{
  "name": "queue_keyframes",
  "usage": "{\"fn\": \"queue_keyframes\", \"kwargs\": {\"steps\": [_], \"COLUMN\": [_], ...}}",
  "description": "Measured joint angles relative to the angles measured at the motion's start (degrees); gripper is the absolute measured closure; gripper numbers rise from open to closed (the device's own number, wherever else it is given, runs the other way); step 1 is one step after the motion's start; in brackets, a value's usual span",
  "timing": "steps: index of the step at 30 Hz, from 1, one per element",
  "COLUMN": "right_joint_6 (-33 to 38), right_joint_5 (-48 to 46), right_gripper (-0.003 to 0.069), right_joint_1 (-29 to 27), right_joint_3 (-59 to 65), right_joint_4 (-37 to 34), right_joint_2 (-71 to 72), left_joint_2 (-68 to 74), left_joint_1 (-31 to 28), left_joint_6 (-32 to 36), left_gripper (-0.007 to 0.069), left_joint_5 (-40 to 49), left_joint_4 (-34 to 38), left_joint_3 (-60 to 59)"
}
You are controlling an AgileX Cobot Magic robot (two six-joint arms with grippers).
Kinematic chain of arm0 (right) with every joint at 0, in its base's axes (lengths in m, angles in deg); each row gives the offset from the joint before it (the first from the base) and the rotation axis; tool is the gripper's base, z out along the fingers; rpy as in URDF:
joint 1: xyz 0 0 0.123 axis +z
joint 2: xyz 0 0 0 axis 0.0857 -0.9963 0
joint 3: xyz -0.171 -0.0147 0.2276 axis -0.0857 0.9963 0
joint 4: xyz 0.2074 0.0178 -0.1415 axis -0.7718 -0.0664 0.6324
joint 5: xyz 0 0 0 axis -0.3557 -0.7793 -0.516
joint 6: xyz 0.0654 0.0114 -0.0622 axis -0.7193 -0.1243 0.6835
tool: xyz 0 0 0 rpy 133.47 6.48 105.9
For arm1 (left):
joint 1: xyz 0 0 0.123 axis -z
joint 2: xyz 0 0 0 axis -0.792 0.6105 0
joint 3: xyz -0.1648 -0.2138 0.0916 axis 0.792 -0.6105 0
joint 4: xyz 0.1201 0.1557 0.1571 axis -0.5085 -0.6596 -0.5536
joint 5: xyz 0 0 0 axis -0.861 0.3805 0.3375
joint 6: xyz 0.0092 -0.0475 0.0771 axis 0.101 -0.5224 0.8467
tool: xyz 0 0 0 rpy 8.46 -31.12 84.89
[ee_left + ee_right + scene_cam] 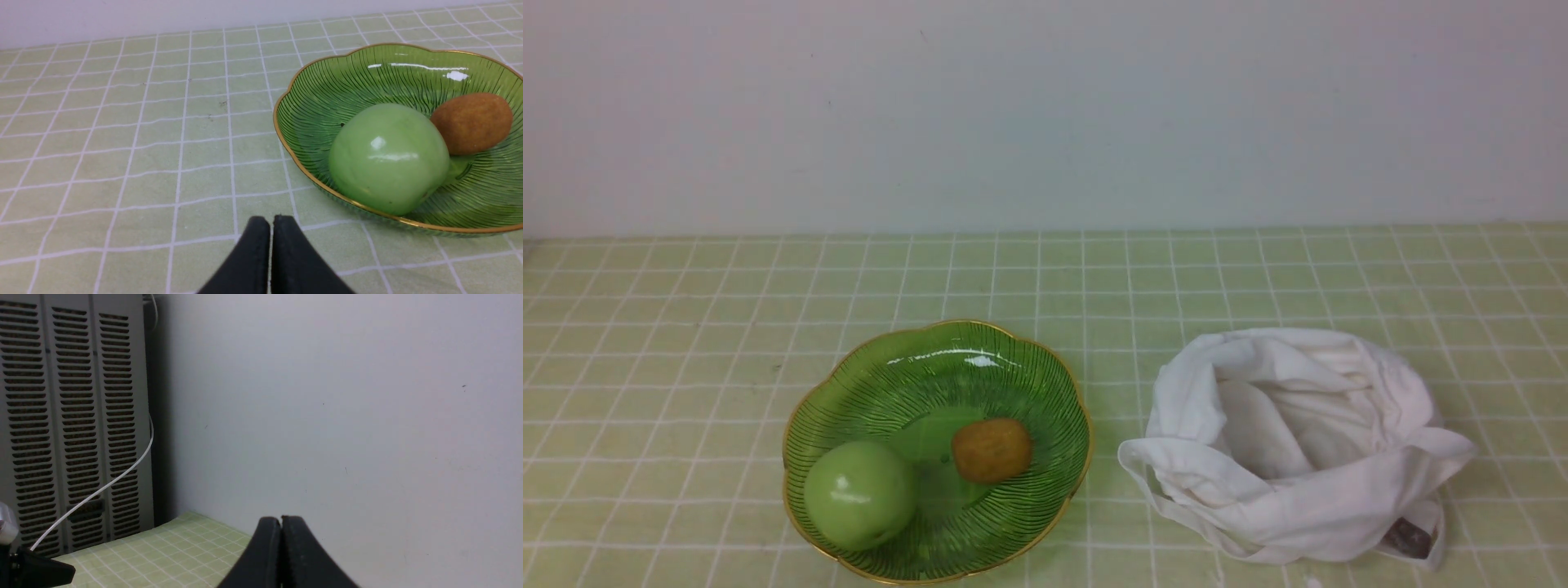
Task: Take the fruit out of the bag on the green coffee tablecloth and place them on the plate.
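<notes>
The green coffee tablecloth (pixel 686 343) fills the lower half of the front view, pale wall (pixel 1045 106) above. At lower right the bag (pixel 1290 441) slumps open, white and rumpled. At lower left sits the plate (pixel 866 384), holding a glossy green apple (pixel 859 493) and, just beside it, the fruit (pixel 992 449), small, brown, matte. Left gripper (pixel 271 222): jaws pressed together, empty, near the plate. Right gripper (pixel 281 522): likewise, facing the wall beside a grey louvred cabinet (pixel 73 416).

Plate (pixel 866 371) gets clipped by the bottom edge up front, bag's (pixel 1258 506) folds hide its inside, and that little dark tag (pixel 1409 537) is too small to read.
</notes>
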Motion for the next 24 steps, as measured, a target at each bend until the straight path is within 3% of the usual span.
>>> {"fn": "queue_keyframes", "kwargs": {"steps": [3, 9, 10, 11, 12, 18, 24], "right_joint_6": [0.2, 0.4, 0.4, 0.4, 0.4, -0.3, -0.4], "right_joint_5": [0.2, 0.2, 0.2, 0.1, 0.1, -3.9, -4.7], "right_gripper": [0.0671, 0.0671, 0.0671, 0.0671, 0.0671, 0.0671, 0.0671], "right_joint_1": [-4.2, -27.1, -27.8, -33.2, -35.2, -42.3, -42.4], "right_joint_3": [2.2, 12.5, 12.9, 16.5, 18.2, 22.2, 22.1], "right_joint_4": [0.4, 3.3, 3.4, 3.5, 3.5, 2.8, 1.9], "right_joint_2": [0.7, 0.8, 0.8, 0.8, 0.8, 0.8, 0.8], "left_joint_2": [0.0, 0.0, 0.0, 0.0, 0.0, 0.0, 0.0], "left_joint_1": [0.0, 0.0, 0.0, 0.0, 0.0, 0.0, 0.0], "left_joint_6": [0.0, 0.0, 0.0, 0.0, 0.0, 0.0, 0.0], "left_gripper": [0.0632, 0.0632, 0.0632, 0.0632, 0.0632, 0.0632, 0.0632], "left_joint_5": [0.0, 0.0, 0.0, 0.0, 0.0, 0.0, 0.0], "left_joint_4": [0.0, 0.0, 0.0, 0.0, 0.0, 0.0, 0.0], "left_joint_3": [0.0, 0.0, 0.0, 0.0, 0.0, 0.0, 0.0]}}
